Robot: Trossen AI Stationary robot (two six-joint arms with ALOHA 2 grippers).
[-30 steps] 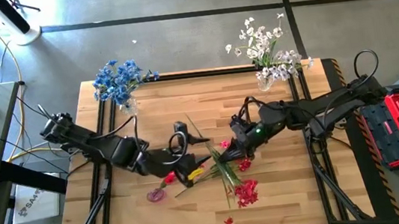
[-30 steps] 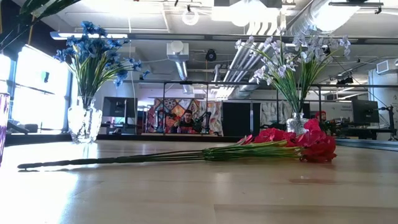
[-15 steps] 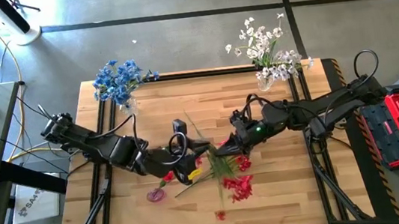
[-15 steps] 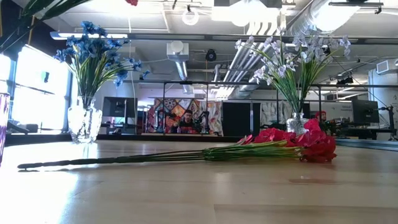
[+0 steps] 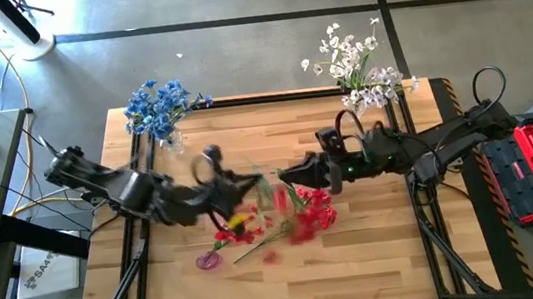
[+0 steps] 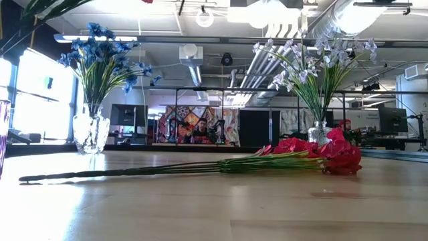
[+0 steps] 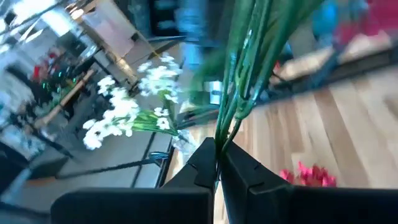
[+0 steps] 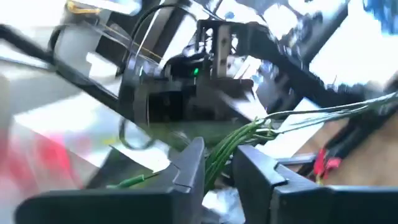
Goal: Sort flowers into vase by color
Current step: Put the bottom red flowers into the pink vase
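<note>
A bunch of red flowers (image 5: pixel 304 216) on green stems hangs in the air over the middle of the table, between my two grippers. My left gripper (image 5: pixel 256 179) is shut on its stems (image 7: pixel 229 118). My right gripper (image 5: pixel 286 175) faces it from the table's right; its fingers stand a little apart with the same stems (image 8: pixel 231 142) running between them. More red flowers (image 6: pixel 321 155) lie flat on the table on their stems (image 6: pixel 134 170). Blue flowers (image 5: pixel 156 104) stand in a glass vase at the far left, white flowers (image 5: pixel 357 64) in another at the far right. My left gripper pinches the green stems (image 7: pixel 219 144) between its two fingers, several stems together. The fingers come nearly level from the table's left. The bunch is lifted clear of the table. My right gripper has the stems between its parted fingers (image 8: pixel 189 163); I cannot tell whether they touch.
A purple vase (image 5: pixel 207 261) stands near the front left, with red blossoms (image 5: pixel 228 236) above it. Black frame rails run along the table's left and right sides. A person sits far behind the table in the low view (image 6: pixel 200 128).
My left gripper has risen and drawn toward the far left with the stems. My right gripper has rolled and now points level toward the table's left. The held bunch has swung up; its blossoms have moved from near the front edge toward the middle.
</note>
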